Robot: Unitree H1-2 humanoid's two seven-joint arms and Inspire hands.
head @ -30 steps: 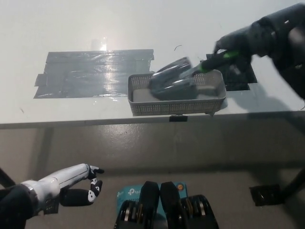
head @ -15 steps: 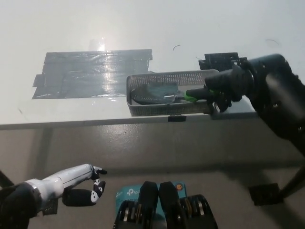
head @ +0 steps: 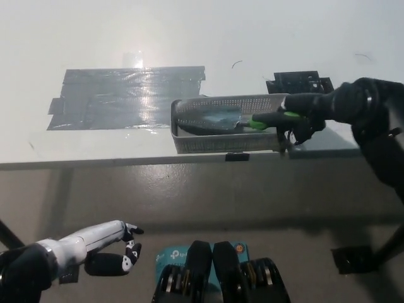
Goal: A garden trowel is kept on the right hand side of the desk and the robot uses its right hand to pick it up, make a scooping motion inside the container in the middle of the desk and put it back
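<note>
R hand (head: pixel 307 115) clamped on trowel (head: pixel 213 118) handle, blade inside container (head: pixel 221 144) at bench (head: pixel 189 38) centre; L hand (head: pixel 104 247) idle, fingers apart, below bench edge; best keep blade shallow, sweep w/o snagging wall.

the container (head: pixel 227 144) sat on the worktop (head: pixel 95 38) by its near edge, right of middle. the trowel (head: pixel 218 120) lay inside it, its handle reaching out over the right end into the right hand (head: pixel 309 113). a taped patch (head: pixel 120 98) lay just left of the container, and a small patch (head: pixel 297 81) behind its right end. the left hand (head: pixel 104 249) hung low at the left, before the worktop.
</note>
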